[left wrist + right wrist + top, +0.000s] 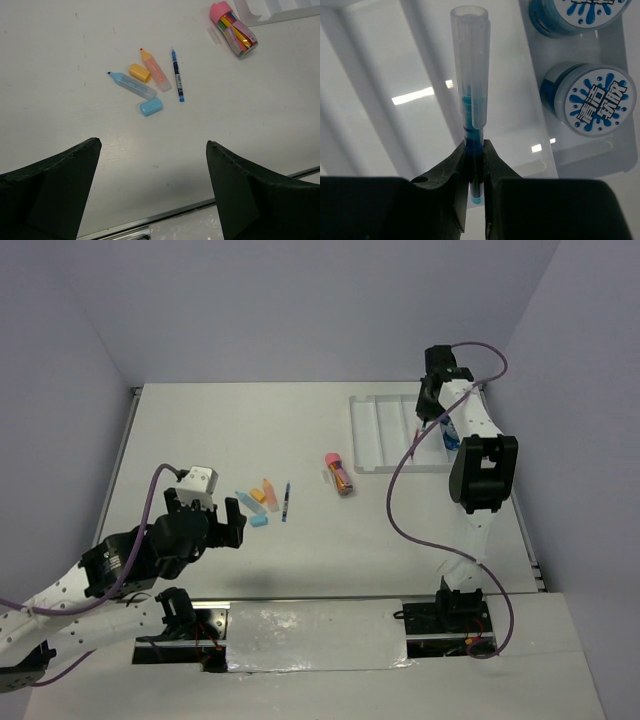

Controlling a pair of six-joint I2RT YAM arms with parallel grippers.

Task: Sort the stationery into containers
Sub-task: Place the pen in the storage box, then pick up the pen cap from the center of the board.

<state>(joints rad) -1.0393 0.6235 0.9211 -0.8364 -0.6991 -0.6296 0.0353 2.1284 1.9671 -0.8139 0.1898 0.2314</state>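
My right gripper [475, 150] is shut on a blue pen [470, 75] with a clear cap, held above the white divided tray [385, 75]. Two round blue patterned-top tubs [590, 100] [577, 15] lie in the tray's right-hand compartment. From above, the right gripper [430, 420] hangs over the tray [375, 435]. My left gripper [152, 144] is open and holds nothing, near the front left. Ahead of it on the table lie a light-blue marker [132, 85], its cap [151, 106], an orange marker [156, 72], an orange cap [140, 72] and a thin blue pen [177, 75].
A pink-capped clear tube of coloured sticks [236, 30] lies mid-table between the marker group and the tray, also in the top view as the tube [338, 472]. The table's metal front edge [150, 220] runs just under the left gripper.
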